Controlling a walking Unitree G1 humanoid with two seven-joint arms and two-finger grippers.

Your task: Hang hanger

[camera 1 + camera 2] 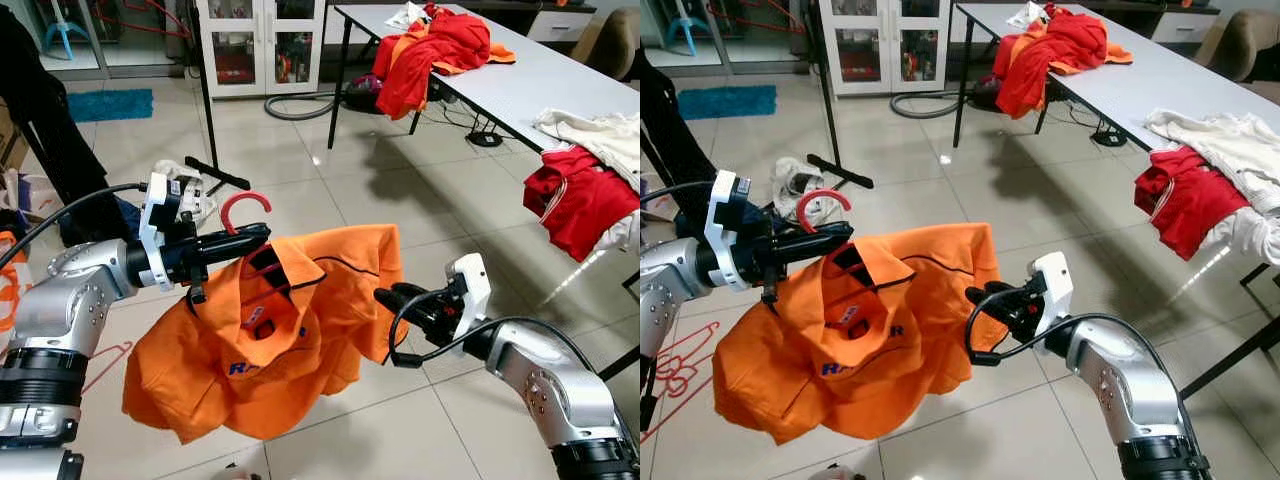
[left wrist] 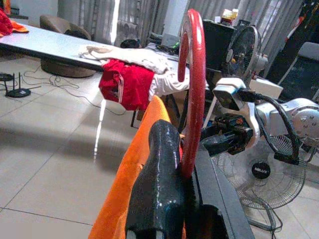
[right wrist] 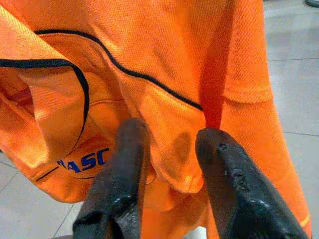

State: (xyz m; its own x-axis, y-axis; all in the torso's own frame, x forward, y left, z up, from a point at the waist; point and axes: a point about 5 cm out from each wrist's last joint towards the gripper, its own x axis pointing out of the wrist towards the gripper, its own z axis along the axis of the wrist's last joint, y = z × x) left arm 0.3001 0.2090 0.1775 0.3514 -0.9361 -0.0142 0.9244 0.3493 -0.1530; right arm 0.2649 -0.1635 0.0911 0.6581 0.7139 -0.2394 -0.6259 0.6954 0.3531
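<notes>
A red hanger, its hook (image 1: 245, 207) pointing up, carries an orange shirt (image 1: 280, 330) with blue lettering. My left gripper (image 1: 255, 236) is shut on the hanger's neck just below the hook, holding it above the floor; the left wrist view shows the red hook (image 2: 192, 74) rising between the black fingers (image 2: 157, 184). My right gripper (image 1: 386, 297) is at the shirt's left sleeve. In the right wrist view its two fingers (image 3: 119, 174) have a fold of the orange fabric (image 3: 179, 164) between them. The hanger's arms are hidden under the shirt.
A black clothes-rack pole (image 1: 204, 90) with a floor foot (image 1: 215, 172) stands behind, left of centre. A white table (image 1: 560, 80) on the right holds red, orange and white clothes (image 1: 430, 45). A pink hanger (image 1: 105, 365) lies on the floor at left. A fan (image 2: 264, 169) stands nearby.
</notes>
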